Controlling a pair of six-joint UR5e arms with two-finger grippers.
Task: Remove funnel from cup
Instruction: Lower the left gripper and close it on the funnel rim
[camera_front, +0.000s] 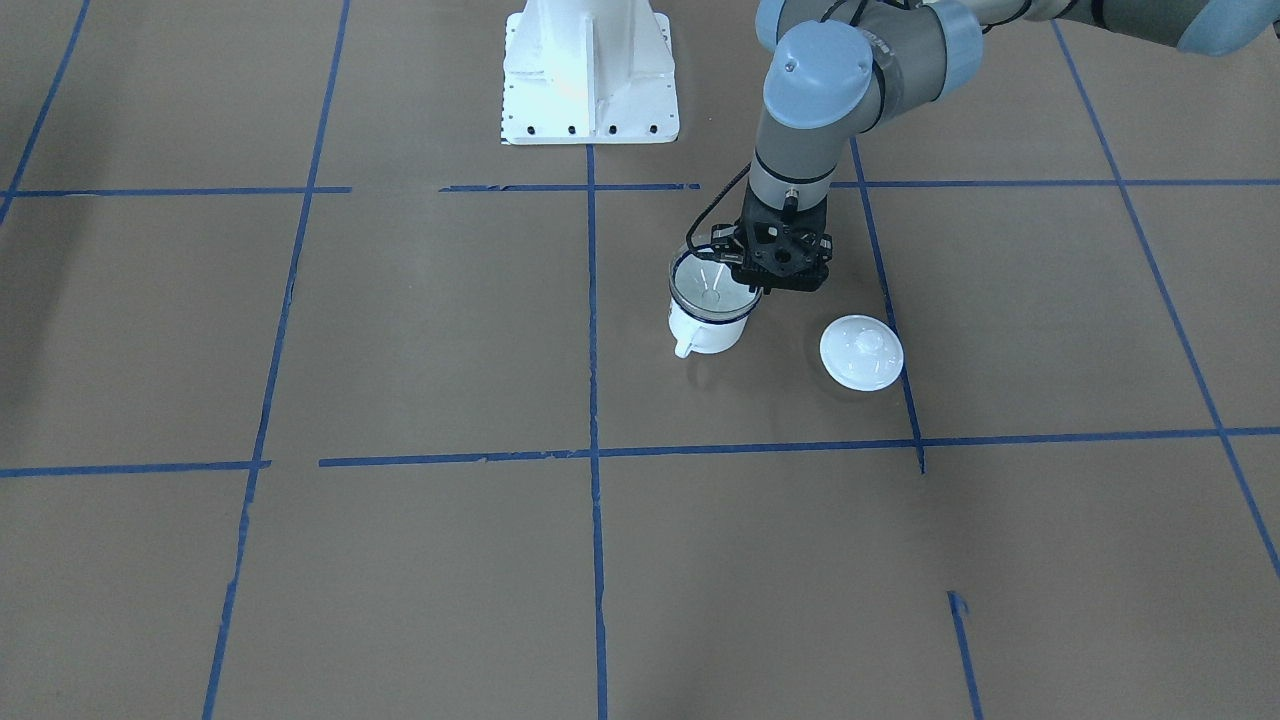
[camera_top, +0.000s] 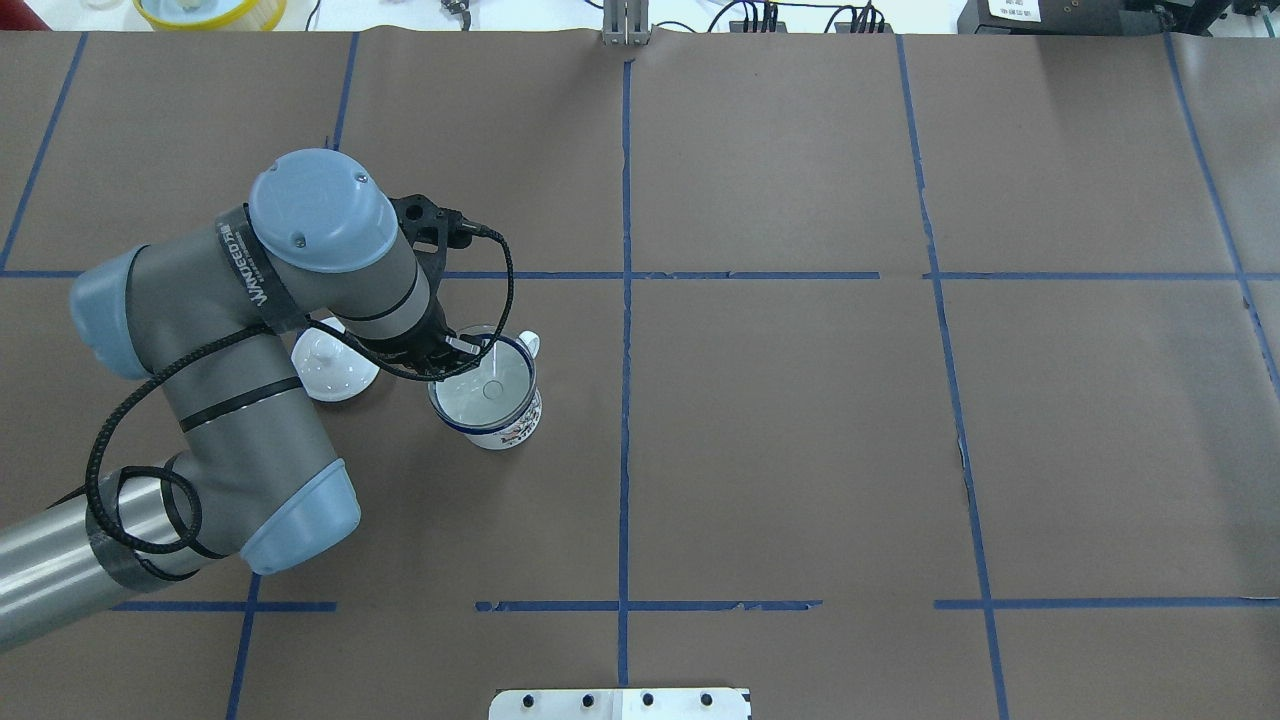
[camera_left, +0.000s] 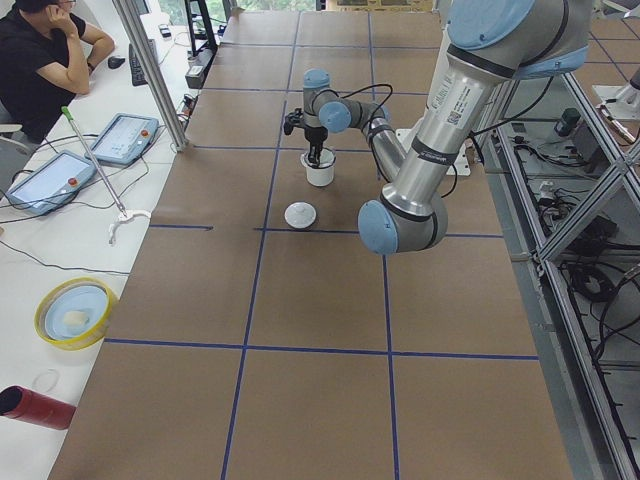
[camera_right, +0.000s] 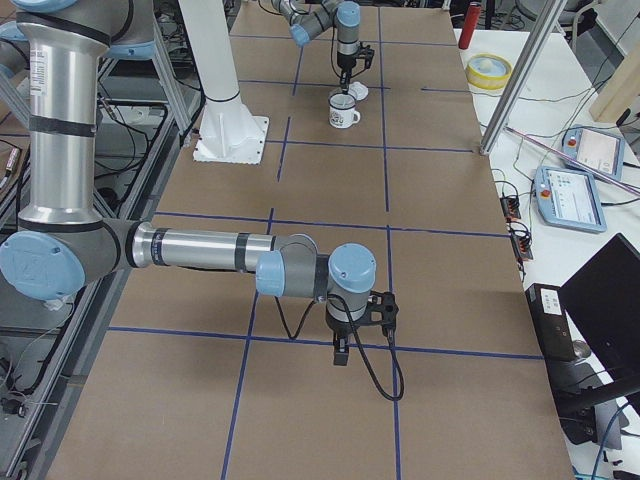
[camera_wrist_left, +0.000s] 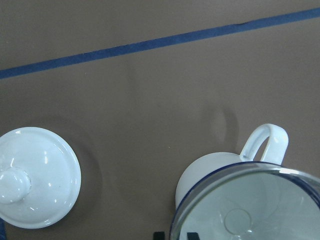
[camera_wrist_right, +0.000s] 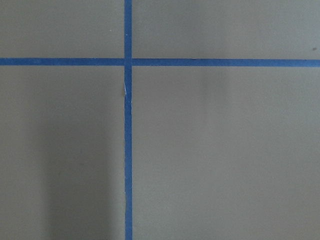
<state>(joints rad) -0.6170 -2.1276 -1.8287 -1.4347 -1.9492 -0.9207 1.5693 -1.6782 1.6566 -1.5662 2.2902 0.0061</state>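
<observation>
Overhead exterior: funnel seated in cup; lid beside.

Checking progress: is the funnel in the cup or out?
In. The funnel sits upright in the cup, its wide rim over the cup's blue rim, with the left gripper at its edge.

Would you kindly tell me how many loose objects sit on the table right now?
3: the cup on the robot's left side, the funnel seated in its mouth, and the white lid lying apart, farther left. The left arm may hide more.
</observation>
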